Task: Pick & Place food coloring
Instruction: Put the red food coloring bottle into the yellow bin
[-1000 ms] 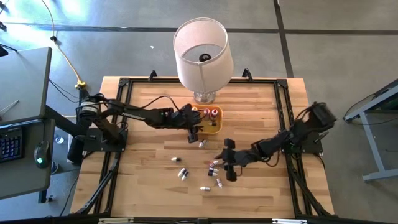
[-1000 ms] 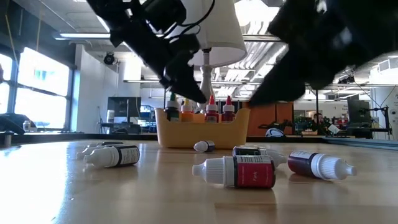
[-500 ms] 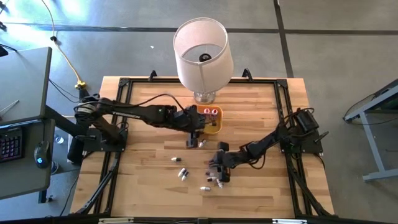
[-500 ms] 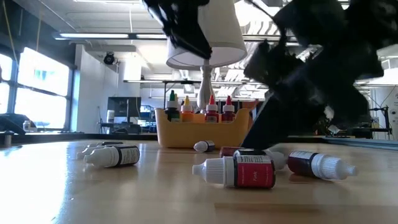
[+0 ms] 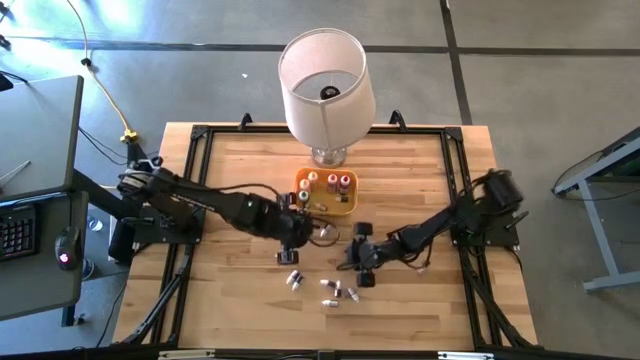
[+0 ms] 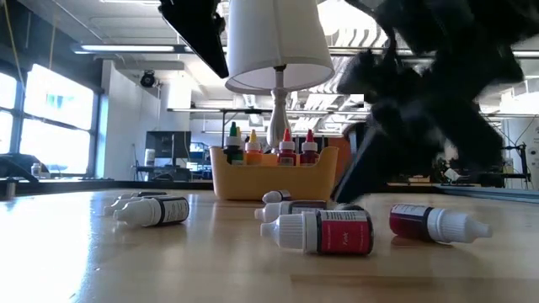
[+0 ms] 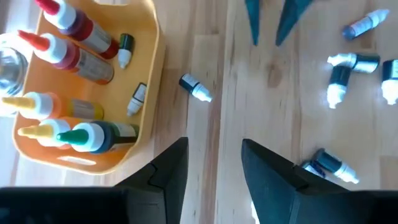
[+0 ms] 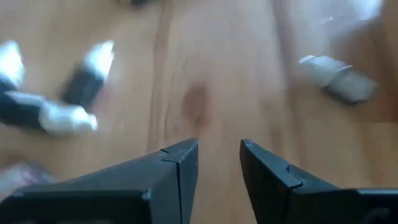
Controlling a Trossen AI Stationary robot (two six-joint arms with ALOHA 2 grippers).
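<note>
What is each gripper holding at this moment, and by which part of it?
Nothing is held. The left gripper and the right gripper both have open jaws with only bare table between them. The food coloring bottles lie loose nearby.

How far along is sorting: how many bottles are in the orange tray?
7: two red-capped, one orange-capped, one yellow-capped, one green-capped, two small ones lying by the tray wall; others may be hidden.

Both arms reach toward the middle of the counter; the left gripper (image 5: pixel 293 237) and right gripper (image 5: pixel 356 262) hang with jaws parted, holding nothing.
</note>
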